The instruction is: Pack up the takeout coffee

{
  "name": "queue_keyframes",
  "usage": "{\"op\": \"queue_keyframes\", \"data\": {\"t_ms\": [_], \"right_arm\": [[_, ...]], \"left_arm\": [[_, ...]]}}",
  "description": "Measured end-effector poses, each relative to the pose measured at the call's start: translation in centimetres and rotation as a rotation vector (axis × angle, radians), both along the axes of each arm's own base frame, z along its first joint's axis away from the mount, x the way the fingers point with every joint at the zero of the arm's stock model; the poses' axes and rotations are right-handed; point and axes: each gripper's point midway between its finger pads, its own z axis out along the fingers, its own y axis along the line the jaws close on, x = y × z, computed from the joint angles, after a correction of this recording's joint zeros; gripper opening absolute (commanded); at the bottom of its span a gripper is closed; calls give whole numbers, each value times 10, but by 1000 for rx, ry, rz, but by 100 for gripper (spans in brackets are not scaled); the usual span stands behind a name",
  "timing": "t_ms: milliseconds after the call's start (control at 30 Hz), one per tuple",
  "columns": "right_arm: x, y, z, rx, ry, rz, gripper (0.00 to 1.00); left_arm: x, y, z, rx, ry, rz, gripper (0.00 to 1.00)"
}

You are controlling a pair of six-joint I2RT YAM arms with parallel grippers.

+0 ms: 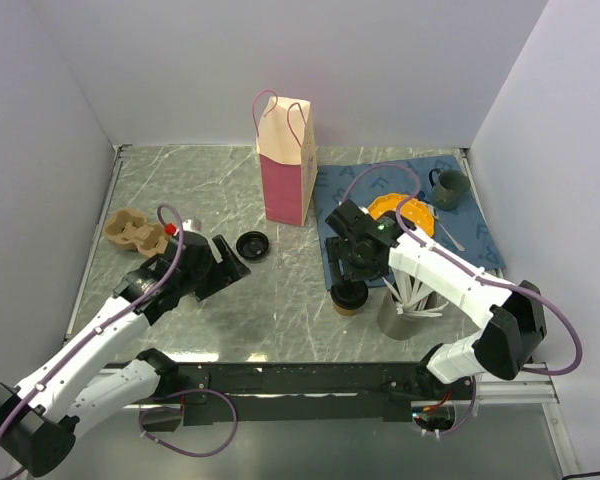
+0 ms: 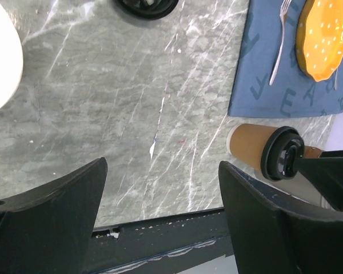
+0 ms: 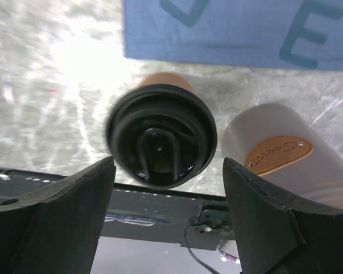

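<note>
Grey marble table (image 1: 280, 300), blue mat (image 1: 470, 225) on its right, pink paper bag (image 1: 286, 175) upright at the back. Left gripper (image 2: 163, 171) gapes over the stone, holding nothing. Right gripper (image 3: 167, 171) is spread wide either side of the takeout coffee (image 1: 348, 298), clear of it. The cup stands upright just off the mat's near edge.

My right arm (image 1: 450, 272) covers part of the orange plate (image 1: 383, 207). The takeout coffee (image 3: 159, 137) hides most of its cup under its lid.

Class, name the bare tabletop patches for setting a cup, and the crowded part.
Bare marble: between the loose black plastic lid and lidded brown paper cup; left of the pink paper bag. Crowded: the blue placemat.
</note>
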Motion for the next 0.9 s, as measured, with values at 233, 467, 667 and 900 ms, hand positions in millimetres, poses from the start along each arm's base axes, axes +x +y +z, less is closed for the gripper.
{"op": "queue_keyframes", "data": {"t_ms": [233, 467, 667, 900], "right_arm": [[13, 20, 42, 99, -64, 35, 82], [53, 46, 133, 254, -242, 15, 81], [137, 75, 225, 389, -476, -66, 81], [204, 103, 208, 397, -544, -107, 78]], "left_arm": [[16, 5, 39, 19, -70, 46, 88], [36, 15, 79, 53, -114, 144, 91], [32, 22, 80, 85, -97, 160, 92], [22, 28, 81, 86, -87, 158, 92]]}}
